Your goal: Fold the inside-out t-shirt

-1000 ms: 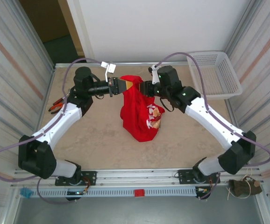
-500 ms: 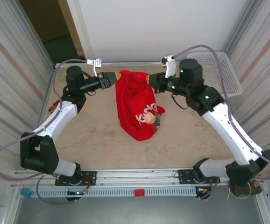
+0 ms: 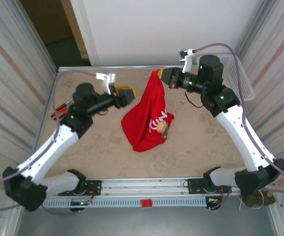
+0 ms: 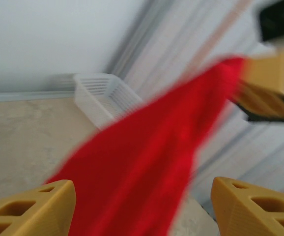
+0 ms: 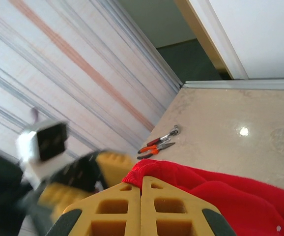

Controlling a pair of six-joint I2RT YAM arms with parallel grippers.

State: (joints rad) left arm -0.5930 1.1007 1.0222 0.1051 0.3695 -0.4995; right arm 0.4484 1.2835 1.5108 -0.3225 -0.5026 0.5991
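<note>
1. The right tool [image 3: 162, 73] has its yellow fingers pressed together on a corner of the bright red soft cloth t-shirt [image 3: 147, 118]. In the right wrist view, the right tool [image 5: 141, 186] pinches a rolled red hem at its tips.
2. The left tool [image 3: 130, 93] stands with its jaws apart and nothing between them, just beside the shirt's left edge. In the left wrist view, the left tool [image 4: 143, 191] shows two yellow fingers wide apart, with blurred red cloth [image 4: 147, 162] beyond them.
3. The shirt hangs from the right tool's grip as a narrow peak at the far middle of the table. It widens downward into a crumpled heap that rests on the beige stone-patterned table [image 3: 98, 142] near its centre.
4. A whitish printed graphic [image 3: 160, 126] shows on the heap's lower right side.
5. A white plastic lattice basket [image 3: 241, 81] sits at the table's far right corner, behind the right arm.
6. Orange-handled pliers [image 3: 59, 106] lie by the table's left edge, well apart from the shirt.
</note>
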